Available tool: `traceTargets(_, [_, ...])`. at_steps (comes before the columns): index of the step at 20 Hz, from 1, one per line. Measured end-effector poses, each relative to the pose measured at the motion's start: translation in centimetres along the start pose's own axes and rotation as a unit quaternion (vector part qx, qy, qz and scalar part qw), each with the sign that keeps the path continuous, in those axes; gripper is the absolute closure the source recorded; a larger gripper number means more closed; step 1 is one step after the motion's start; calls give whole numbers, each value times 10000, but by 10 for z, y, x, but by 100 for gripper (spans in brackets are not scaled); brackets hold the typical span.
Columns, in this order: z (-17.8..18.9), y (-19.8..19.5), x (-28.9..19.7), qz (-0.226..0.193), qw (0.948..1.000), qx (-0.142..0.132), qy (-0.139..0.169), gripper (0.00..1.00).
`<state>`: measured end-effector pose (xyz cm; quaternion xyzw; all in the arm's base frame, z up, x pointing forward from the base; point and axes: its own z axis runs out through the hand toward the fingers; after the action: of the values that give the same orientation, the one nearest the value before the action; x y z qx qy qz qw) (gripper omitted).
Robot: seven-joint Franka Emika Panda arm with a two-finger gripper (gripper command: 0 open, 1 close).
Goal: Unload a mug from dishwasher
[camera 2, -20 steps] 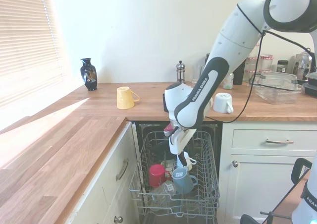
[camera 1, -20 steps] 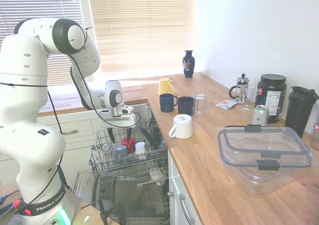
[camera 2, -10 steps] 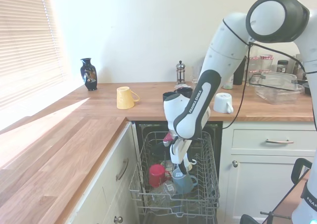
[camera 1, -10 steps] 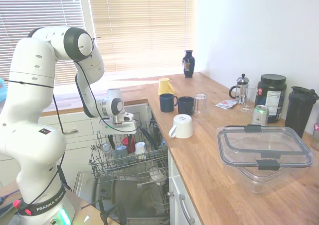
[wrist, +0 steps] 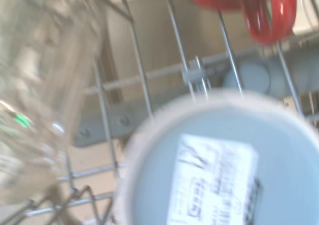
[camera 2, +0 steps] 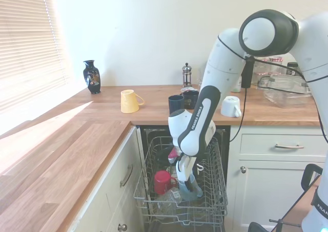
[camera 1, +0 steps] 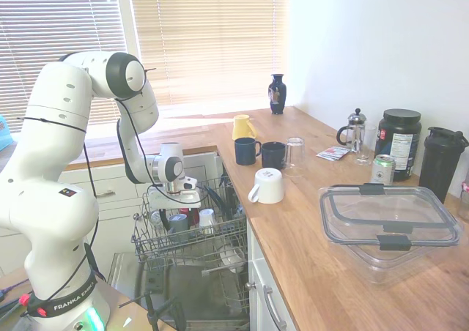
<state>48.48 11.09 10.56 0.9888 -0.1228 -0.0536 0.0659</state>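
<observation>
Sunlit blinds back a kitchen corner where a wooden counter [camera 1: 322,250] wraps around an open dishwasher [camera 2: 179,191], its wire rack pulled out over the dropped door.

The white arm reaches down into the rack, and the end effector [camera 2: 187,181] sits low among the dishes, right at the slate mug [camera 1: 176,225]. Its fingers are buried behind the arm and the rack wires in both outside views, so I cannot tell whether they are spread or closed on anything.

The mug stands upside down in the rack, just beside a red mug [camera 2: 163,180]. In the wrist view its pale blue base [wrist: 224,165] fills much of the picture, with a white sticker [wrist: 212,182] bearing blurred print. The red mug's body and handle [wrist: 264,11] show just past it, and a clear glass item [wrist: 45,85] lies against the wires to one side. A small white cup [camera 1: 207,218] stands in the rack near the slate mug.

On the counter stand a yellow mug on its side [camera 1: 242,126], two dark navy mugs [camera 1: 247,150] close together, an upturned glass [camera 1: 294,155], a white mug turned upside down [camera 1: 267,185], a dark vase [camera 1: 277,94], a French press [camera 1: 355,130], a black tub [camera 1: 398,144], a can [camera 1: 382,169] and a clear lidded container [camera 1: 388,225].
</observation>
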Motion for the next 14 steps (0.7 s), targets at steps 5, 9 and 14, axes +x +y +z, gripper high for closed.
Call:
traceTargets(5, [4, 6, 1, -18, 10000, 23, -15, 0])
traceTargets(9, [15, 1, -3, -45, 10000, 41, -48, 0])
traceTargets(14, [19, 0, -4, -69, 9999, 52, -67, 0])
